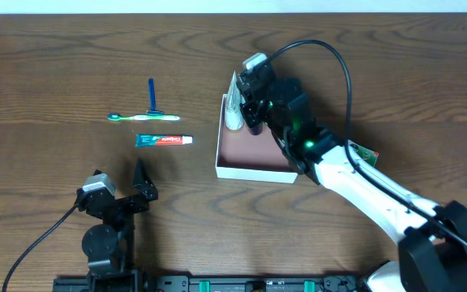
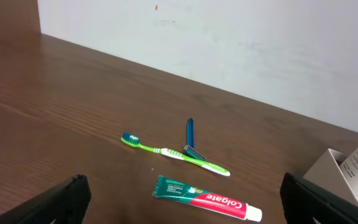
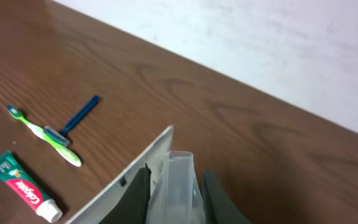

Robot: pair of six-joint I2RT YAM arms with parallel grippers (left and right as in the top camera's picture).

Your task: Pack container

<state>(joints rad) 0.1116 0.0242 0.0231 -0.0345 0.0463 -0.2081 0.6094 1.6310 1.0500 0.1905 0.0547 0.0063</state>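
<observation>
Container point(image 1: 254, 172) sits open side up, right of centre on the tabletop point(image 1: 55, 65). It's about square, so no long axis, and its walls run parallel to the tabletop edges. Dark wood grain underneath, plain white wall past the far edge.

Right gripper point(image 3: 179, 196) is clamped on a white bottle point(image 3: 180, 168) standing in the container's far-left corner.

3 toiletries lie toward the left edge:
- toothpaste point(image 1: 164, 140)
- toothbrush point(image 1: 144, 118)
- blue razor point(image 1: 152, 93), its head against the brush

A small green-and-white box point(image 1: 365, 152) peeks out beside the right arm. Left gripper point(image 1: 120, 182) hangs near the front edge, jaws wide, holding nothing.
</observation>
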